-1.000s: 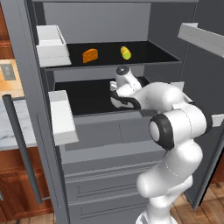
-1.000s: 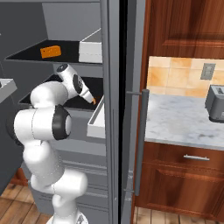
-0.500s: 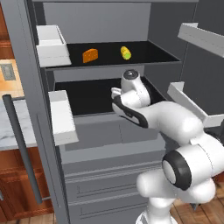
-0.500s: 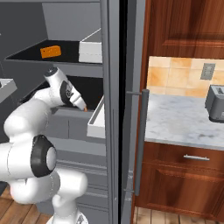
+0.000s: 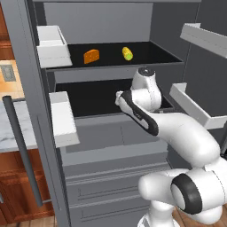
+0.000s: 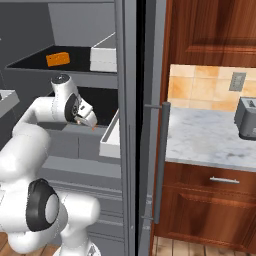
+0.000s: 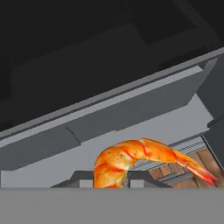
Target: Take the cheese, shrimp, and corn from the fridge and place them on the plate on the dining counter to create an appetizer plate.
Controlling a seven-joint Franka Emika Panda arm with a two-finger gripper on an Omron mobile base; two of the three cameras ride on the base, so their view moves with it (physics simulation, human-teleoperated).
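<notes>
Gripper pinches the shrimp; cheese and corn remain on the fridge shelf.

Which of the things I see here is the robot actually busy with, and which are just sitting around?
Part of the job:
- shrimp, gripped in the hand
- cheese on the top fridge shelf
- corn on the same shelf

Just around:
- toaster on the wall counter
- white door bins
</notes>
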